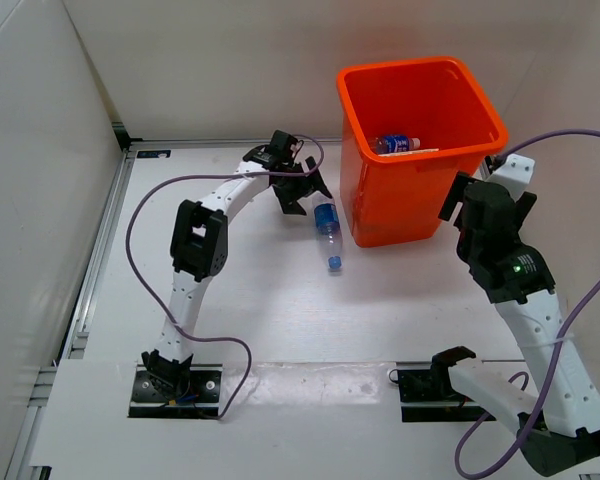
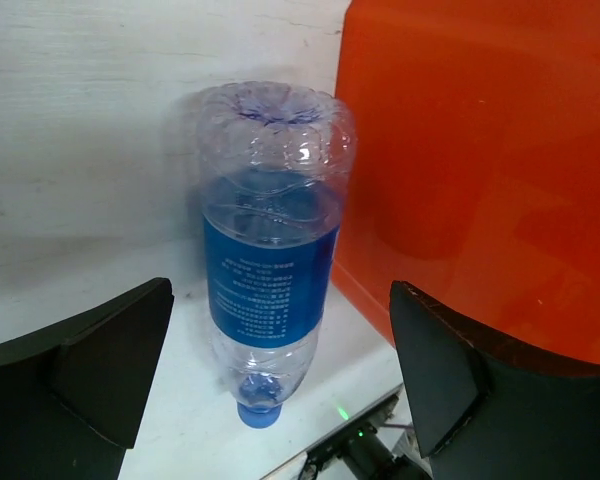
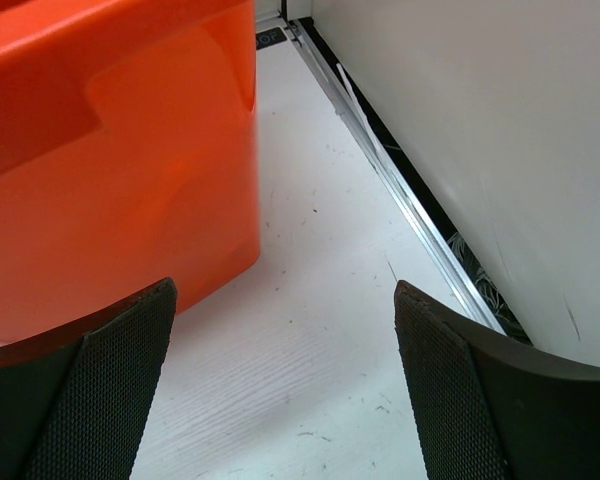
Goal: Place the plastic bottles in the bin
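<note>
A clear plastic bottle [image 1: 328,232] with a blue label and blue cap lies on the table just left of the orange bin [image 1: 478,98]. In the left wrist view the bottle [image 2: 270,260] lies ahead between my open fingers, its cap toward the camera, next to the bin wall [image 2: 480,170]. My left gripper [image 1: 302,196] is open and empty, hovering beside the bottle's base end. Another bottle [image 1: 395,144] with a blue label lies inside the bin. My right gripper [image 1: 480,195] is open and empty, right of the bin [image 3: 110,150].
White walls enclose the table at the left, back and right. A metal rail [image 3: 400,190] runs along the right wall, another [image 1: 100,240] along the left. Purple cables [image 1: 140,250] trail from both arms.
</note>
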Robot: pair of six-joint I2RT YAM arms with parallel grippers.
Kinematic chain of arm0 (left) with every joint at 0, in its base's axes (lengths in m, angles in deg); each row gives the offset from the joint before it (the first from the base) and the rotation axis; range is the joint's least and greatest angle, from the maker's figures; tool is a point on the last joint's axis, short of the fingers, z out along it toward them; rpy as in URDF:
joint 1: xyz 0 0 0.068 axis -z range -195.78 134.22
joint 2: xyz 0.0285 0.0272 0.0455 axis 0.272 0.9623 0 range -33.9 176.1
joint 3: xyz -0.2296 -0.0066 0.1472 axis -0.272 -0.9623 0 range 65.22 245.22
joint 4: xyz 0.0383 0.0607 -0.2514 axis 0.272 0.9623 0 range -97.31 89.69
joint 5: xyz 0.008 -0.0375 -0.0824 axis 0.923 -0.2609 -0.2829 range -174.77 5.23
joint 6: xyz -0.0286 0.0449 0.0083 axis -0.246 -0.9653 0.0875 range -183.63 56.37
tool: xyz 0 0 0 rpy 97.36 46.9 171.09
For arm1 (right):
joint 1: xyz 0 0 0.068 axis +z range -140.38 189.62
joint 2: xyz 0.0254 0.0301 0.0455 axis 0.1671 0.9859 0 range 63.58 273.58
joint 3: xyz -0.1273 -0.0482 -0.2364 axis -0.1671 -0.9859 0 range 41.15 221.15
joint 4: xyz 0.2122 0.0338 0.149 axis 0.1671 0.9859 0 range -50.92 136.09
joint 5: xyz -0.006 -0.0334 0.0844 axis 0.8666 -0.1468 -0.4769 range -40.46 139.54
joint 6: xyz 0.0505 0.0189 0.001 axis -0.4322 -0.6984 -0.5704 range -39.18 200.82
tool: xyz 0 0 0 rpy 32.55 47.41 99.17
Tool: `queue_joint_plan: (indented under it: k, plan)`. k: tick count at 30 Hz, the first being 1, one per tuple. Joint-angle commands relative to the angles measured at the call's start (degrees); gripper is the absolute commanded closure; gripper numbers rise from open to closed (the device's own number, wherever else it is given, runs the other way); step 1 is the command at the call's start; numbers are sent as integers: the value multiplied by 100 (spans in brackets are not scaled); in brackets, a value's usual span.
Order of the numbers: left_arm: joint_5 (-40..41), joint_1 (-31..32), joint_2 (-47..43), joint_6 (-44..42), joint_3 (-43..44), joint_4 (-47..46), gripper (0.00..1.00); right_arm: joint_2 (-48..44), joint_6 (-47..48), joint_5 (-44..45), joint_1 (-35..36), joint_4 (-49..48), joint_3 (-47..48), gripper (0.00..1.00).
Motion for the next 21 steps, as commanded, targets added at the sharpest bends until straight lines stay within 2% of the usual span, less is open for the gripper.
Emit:
queue_joint_plan:
  k: [1,5,13,16,17,21]
  plan:
    - [-407,-9,114,-35,241,-149,0,-108,-66,10,-10,-72,-53,10]
    - [-714,9,333,53,205,-237,0,-126,-66,10,-10,-1,-53,10]
    - [-908,61,888,-132,865,62,0,-161,-40,27,43,7,-106,10]
    - [-1083,79,932,-106,838,-87,10,-161,-31,19,60,7,-123,10]
    - [-1102,79,941,-123,812,-210,18,-161,-31,19,78,-1,-141,10]
    - [-1155,27,836,-184,681,-412,26,-170,-22,19,61,-19,-167,10]
